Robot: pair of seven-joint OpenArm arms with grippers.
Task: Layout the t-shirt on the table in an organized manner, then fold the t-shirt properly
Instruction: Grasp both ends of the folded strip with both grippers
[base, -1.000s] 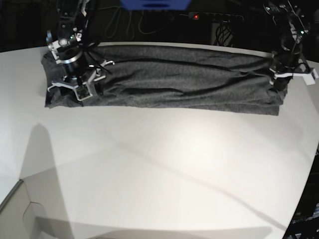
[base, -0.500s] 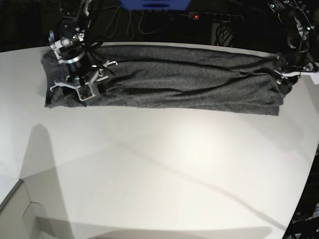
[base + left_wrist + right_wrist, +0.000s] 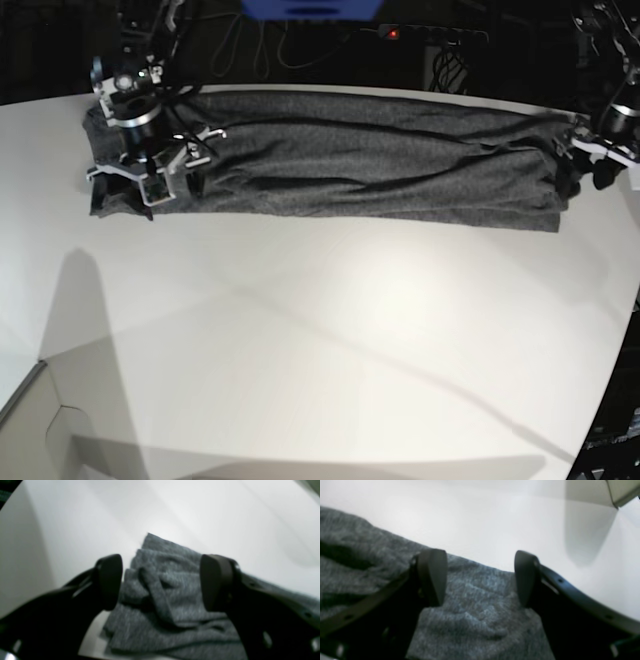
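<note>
Spreading across most of every view, the table (image 3: 330,350) carries the t-shirt (image 3: 370,160) along its far edge, folded into one long, wrinkled band running side to side. That shape suggests a lengthwise fold is done and the ends must come in next. The right gripper (image 3: 148,178) hangs over one end of the band, jaws wide, cloth showing between them but not pinched. The left gripper (image 3: 598,160) sits at the opposite, bunched end, also spread wide and holding nothing.
</note>
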